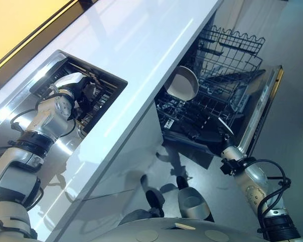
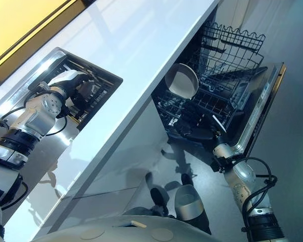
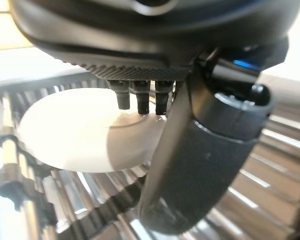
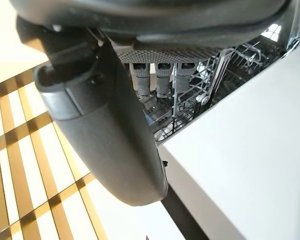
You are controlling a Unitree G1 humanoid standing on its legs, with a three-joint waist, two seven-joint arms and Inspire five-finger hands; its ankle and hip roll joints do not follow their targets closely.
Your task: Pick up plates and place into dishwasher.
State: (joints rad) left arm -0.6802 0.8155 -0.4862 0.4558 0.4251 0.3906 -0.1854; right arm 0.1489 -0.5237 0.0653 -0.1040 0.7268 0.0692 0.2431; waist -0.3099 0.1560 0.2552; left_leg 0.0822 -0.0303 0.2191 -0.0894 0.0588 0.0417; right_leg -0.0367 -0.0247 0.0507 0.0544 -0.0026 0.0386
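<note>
White plate (image 3: pixel 85 135) lies on a dark drying rack (image 3: pixel 35 200); bowl (image 1: pixel 183 83) stands in the dishwasher (image 1: pixel 227 96)

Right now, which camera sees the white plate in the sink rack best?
The left wrist view: the white plate lies large on the dark rack, the left robot hand touching it. In both eye views that hand covers it.

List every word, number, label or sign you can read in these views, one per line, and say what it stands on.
None can be read: no text shows on the white counter, the dish rack, the white plate in it, the bowl, the dishwasher basket or the dishwasher door.
The left hand and right hand bear no readable marking.
</note>
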